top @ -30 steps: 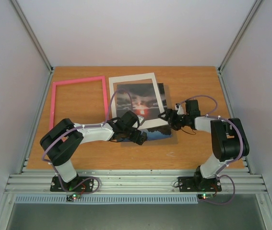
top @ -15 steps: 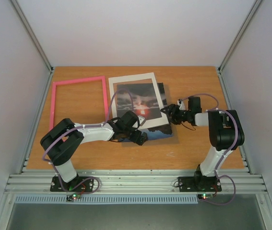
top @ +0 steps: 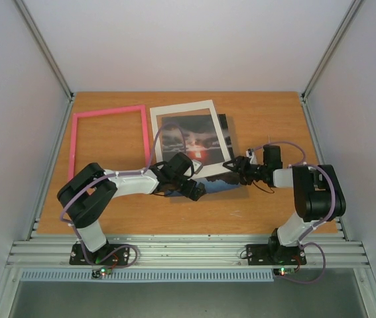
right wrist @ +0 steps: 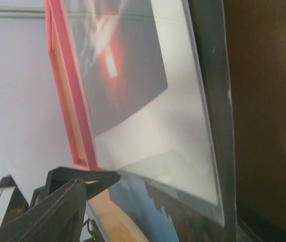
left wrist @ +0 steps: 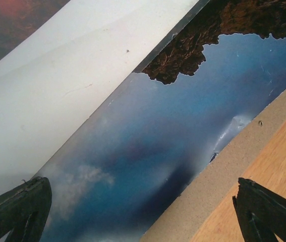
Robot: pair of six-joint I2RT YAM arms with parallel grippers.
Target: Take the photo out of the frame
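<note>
The pink frame [top: 76, 142] lies empty on the table at the left, also seen far off in the right wrist view [right wrist: 67, 91]. The sunset photo [top: 194, 142] shows through a white bordered sheet [top: 174, 111] in the middle. The blue part of another picture sticks out below that sheet, resting on a beige board [left wrist: 233, 166]. My left gripper [top: 194, 189] hovers wide open over this blue strip [left wrist: 143, 212]. My right gripper [top: 235, 162] is at the sheet's right edge, jaws apart. One of its fingers [right wrist: 72, 196] stands clear of the sheet [right wrist: 173, 126].
White walls with metal posts enclose the wooden table [top: 267, 119] on three sides. A dark strip of the board [top: 224, 126] shows along the white sheet's right side. The arm bases sit on the aluminium rail [top: 188, 252] at the near edge.
The right gripper's jaws have narrowed at the sheet's right edge, and the right arm has shifted its elbow slightly. The left arm, sheet and frame stay put.
</note>
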